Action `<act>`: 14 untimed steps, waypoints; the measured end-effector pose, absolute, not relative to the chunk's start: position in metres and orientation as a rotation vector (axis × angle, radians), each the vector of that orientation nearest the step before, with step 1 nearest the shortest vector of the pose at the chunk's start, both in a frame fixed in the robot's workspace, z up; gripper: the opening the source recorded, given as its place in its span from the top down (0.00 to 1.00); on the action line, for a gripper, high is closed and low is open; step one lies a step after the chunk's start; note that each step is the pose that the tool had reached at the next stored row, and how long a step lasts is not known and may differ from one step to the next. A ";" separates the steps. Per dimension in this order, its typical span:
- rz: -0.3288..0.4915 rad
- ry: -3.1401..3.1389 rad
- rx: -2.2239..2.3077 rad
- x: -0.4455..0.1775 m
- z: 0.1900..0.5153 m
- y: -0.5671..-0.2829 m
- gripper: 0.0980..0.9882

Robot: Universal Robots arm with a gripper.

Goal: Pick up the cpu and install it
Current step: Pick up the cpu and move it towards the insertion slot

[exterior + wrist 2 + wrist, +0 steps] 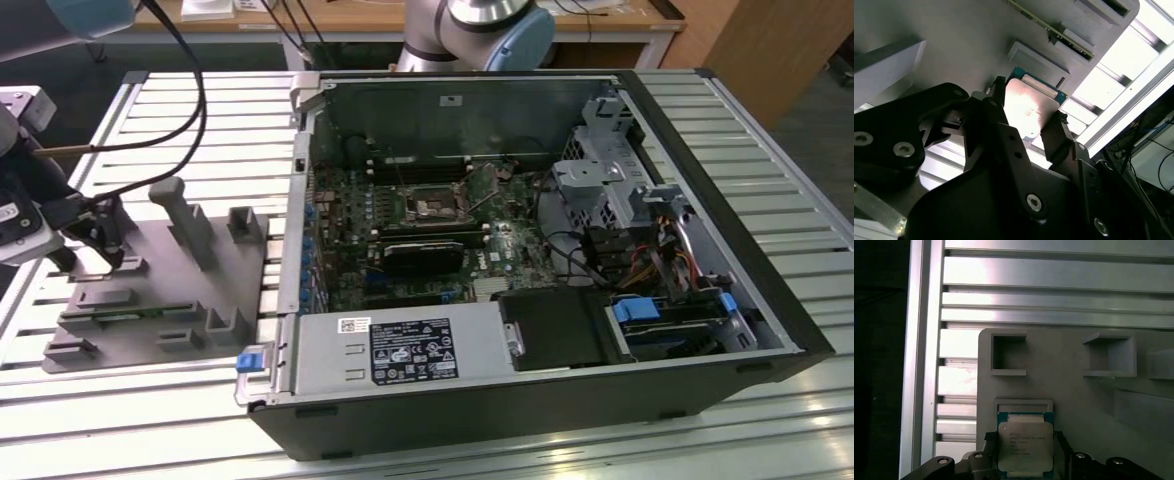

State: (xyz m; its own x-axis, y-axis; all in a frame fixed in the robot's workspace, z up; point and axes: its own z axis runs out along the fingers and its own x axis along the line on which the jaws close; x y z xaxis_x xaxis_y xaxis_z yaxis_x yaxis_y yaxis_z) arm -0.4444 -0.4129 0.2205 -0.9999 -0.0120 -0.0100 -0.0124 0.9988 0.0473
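gripper (1030, 100) straddles cpu (1025, 444) on grey fixture (200, 290), exterior view's left | clenched or released: cannot tell | one cpu edge hidden behind gripper body, first wrist view

The arm (483, 28) stands with its base at the far edge of the counter (200, 100) and reaches over to the edge on the exterior view's left. There the gripper (110, 238) hangs low and points straight down; its black body shows in both wrist views.
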 end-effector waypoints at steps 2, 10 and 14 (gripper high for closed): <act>0.074 3.131 -0.019 -0.444 0.221 -0.413 0.51; 0.074 3.131 -0.019 -0.444 0.224 -0.413 0.51; 0.074 3.131 -0.019 -0.444 0.226 -0.413 0.51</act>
State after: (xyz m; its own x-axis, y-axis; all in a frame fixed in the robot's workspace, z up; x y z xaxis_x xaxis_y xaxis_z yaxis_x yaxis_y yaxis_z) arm -0.4444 -0.4128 0.2257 -0.9999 -0.0120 -0.0099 -0.0124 0.9988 0.0473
